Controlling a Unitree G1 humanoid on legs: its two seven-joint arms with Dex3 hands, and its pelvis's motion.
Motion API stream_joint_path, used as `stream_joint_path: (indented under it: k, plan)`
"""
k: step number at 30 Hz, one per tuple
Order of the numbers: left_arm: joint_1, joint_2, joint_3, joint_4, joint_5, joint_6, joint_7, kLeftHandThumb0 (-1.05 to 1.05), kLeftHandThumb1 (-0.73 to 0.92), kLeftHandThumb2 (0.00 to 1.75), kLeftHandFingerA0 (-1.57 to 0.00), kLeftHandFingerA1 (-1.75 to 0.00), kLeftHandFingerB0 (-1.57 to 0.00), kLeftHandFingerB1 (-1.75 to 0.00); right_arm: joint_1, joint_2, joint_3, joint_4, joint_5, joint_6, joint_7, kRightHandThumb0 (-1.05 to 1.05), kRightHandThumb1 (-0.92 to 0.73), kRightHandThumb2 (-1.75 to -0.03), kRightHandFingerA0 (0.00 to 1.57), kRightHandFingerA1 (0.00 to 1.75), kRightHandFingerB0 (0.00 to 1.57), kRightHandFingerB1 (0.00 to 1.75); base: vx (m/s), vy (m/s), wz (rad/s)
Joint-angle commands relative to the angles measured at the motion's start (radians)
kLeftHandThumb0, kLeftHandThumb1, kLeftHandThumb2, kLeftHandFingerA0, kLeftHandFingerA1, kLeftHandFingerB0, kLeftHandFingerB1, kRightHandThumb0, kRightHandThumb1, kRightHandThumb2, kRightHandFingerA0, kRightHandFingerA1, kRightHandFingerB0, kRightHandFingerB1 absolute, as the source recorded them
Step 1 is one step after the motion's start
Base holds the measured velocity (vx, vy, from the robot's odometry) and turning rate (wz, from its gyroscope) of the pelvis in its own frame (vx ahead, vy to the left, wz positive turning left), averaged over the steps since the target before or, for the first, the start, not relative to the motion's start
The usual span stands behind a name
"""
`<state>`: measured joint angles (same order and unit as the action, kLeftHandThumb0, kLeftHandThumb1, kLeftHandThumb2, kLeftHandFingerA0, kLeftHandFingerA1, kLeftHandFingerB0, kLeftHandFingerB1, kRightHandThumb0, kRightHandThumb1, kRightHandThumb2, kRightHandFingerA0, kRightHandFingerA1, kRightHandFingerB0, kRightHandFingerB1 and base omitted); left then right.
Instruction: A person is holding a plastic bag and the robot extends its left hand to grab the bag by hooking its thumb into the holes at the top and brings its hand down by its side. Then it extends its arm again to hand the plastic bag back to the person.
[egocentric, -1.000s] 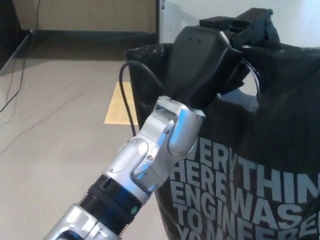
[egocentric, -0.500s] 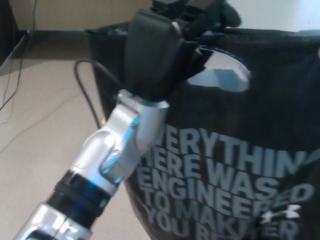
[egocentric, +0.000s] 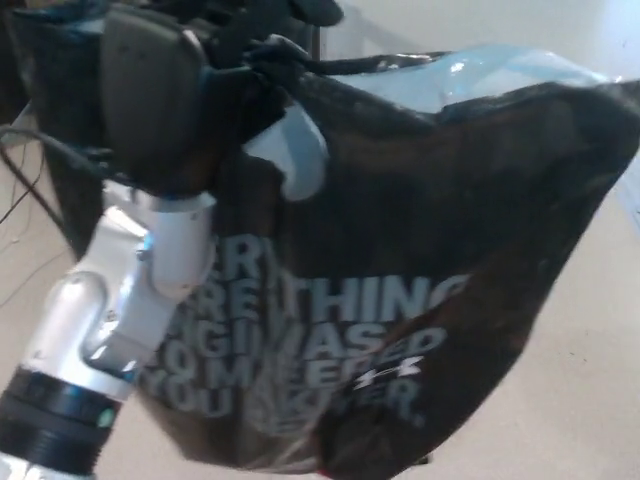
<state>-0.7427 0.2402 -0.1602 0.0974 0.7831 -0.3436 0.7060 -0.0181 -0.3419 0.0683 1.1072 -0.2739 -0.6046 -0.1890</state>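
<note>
Rising from the lower left on a silver forearm, the left hand is seen clamped on the handle hole of the black plastic bag, which hangs rightward, white lettering showing, above pale floor.

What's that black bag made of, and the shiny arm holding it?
The bag looks like thin, opaque black plastic: its pale inside shows at its upper edge, it sags and creases, and it carries grey printed lettering. The arm seems to be brushed or polished metal, silvery with bright highlights. The left robot hand looks like matte black moulded plastic.
</note>
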Motion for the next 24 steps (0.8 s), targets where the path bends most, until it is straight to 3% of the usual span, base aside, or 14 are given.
stream_joint_path:
  k: [1,3,4,5,6,7,9,12,17,18,21,22,23,24]
  plan:
    - [0.021,0.061,0.066,-0.049,-0.033,-0.086,0.032,-0.14,0.66,0.81,-1.03,-1.6,-0.81,-1.09,0.006,-0.018,-0.001,0.002,0.002,-0.001,0.005,-0.32,-0.7,-0.61,0.82,0.52,0.67,0.46,0.0,0.0,0.0]
    - [0.036,0.073,0.084,-0.059,-0.05,-0.101,0.024,-0.14,0.68,0.79,-1.05,-1.67,-0.8,-1.16,0.004,-0.02,0.001,0.003,-0.001,0.004,0.006,-0.32,-0.7,-0.61,0.82,0.52,0.66,0.45,0.0,0.0,0.0]
    - [0.057,0.085,0.101,-0.076,-0.068,-0.112,0.011,-0.11,0.69,0.84,-0.92,-1.68,-0.75,-1.18,0.006,-0.02,0.001,0.004,0.0,0.007,0.01,-0.31,-0.7,-0.61,0.82,0.52,0.65,0.45,0.0,0.0,0.0]
    - [0.078,0.096,0.119,-0.096,-0.08,-0.116,0.0,-0.07,0.52,1.0,-1.12,-1.59,-0.84,-1.19,0.009,-0.02,0.002,0.007,0.0,0.006,0.01,-0.31,-0.7,-0.61,0.82,0.52,0.66,0.45,0.0,0.0,0.0]
    - [0.099,0.108,0.137,-0.117,-0.087,-0.117,-0.01,-0.07,0.52,1.0,-1.12,-1.59,-0.84,-1.19,0.01,-0.019,0.004,0.011,-0.001,0.005,0.009,-0.31,-0.7,-0.61,0.82,0.52,0.66,0.45,0.0,0.0,0.0]
    - [0.114,0.127,0.154,-0.122,-0.087,-0.14,-0.001,-0.07,0.6,0.95,-0.98,-1.71,-0.76,-1.22,0.008,-0.018,0.006,0.014,-0.003,0.007,0.008,-0.32,-0.7,-0.61,0.82,0.52,0.66,0.45,0.0,0.0,0.0]
    - [0.135,0.15,0.177,-0.119,-0.112,-0.178,-0.005,-0.06,0.62,0.94,-1.01,-1.58,-0.8,-1.15,-0.001,-0.019,0.007,0.015,-0.001,0.013,0.012,-0.3,-0.7,-0.61,0.81,0.51,0.65,0.45,0.0,0.0,0.0]
    - [0.197,0.178,0.219,-0.12,-0.115,-0.215,0.019,-0.09,0.68,0.84,-1.02,-1.61,-0.79,-1.13,0.0,-0.02,0.008,0.013,-0.002,0.005,0.009,-0.31,-0.69,-0.61,0.81,0.52,0.65,0.46,0.0,0.0,0.0]
    - [0.353,0.177,0.296,-0.157,-0.1,-0.211,0.042,-0.11,0.68,0.83,-1.07,-1.61,-0.82,-1.21,0.024,-0.024,0.003,0.018,0.003,-0.01,0.002,-0.31,-0.69,-0.61,0.82,0.52,0.66,0.46,0.0,0.0,0.0]
    - [0.378,0.185,0.311,-0.127,-0.112,-0.256,0.06,-0.13,0.58,1.02,-1.29,-1.34,-0.86,-1.05,0.019,-0.022,0.002,0.018,0.007,0.003,0.011,-0.32,-0.69,-0.61,0.81,0.51,0.64,0.45,0.0,0.0,0.0]
    - [0.456,0.187,0.34,-0.099,-0.159,-0.321,0.051,-0.17,0.6,1.01,-1.28,-1.33,-0.85,-1.03,0.017,-0.018,0.01,0.02,-0.003,0.01,0.002,-0.31,-0.69,-0.61,0.82,0.52,0.65,0.45,0.0,0.0,0.0]
    - [0.528,0.169,0.362,-0.104,-0.135,-0.325,0.083,-0.04,0.67,0.82,-1.07,-1.51,-0.84,-1.14,0.014,-0.018,0.017,0.022,-0.012,0.014,-0.004,-0.31,-0.69,-0.61,0.83,0.52,0.65,0.45,0.0,0.0,0.0]
    - [0.555,0.158,0.368,-0.11,-0.135,-0.328,0.084,0.0,0.59,0.94,-1.08,-1.5,-0.85,-1.17,0.014,-0.02,0.016,0.02,-0.009,0.016,0.001,-0.31,-0.69,-0.61,0.83,0.52,0.65,0.45,0.0,0.0,0.0]
    - [0.567,0.153,0.372,-0.113,-0.134,-0.33,0.084,0.0,0.59,0.94,-1.08,-1.5,-0.85,-1.17,0.014,-0.021,0.016,0.02,-0.007,0.017,0.003,-0.31,-0.69,-0.61,0.83,0.52,0.65,0.45,0.0,0.0,0.0]
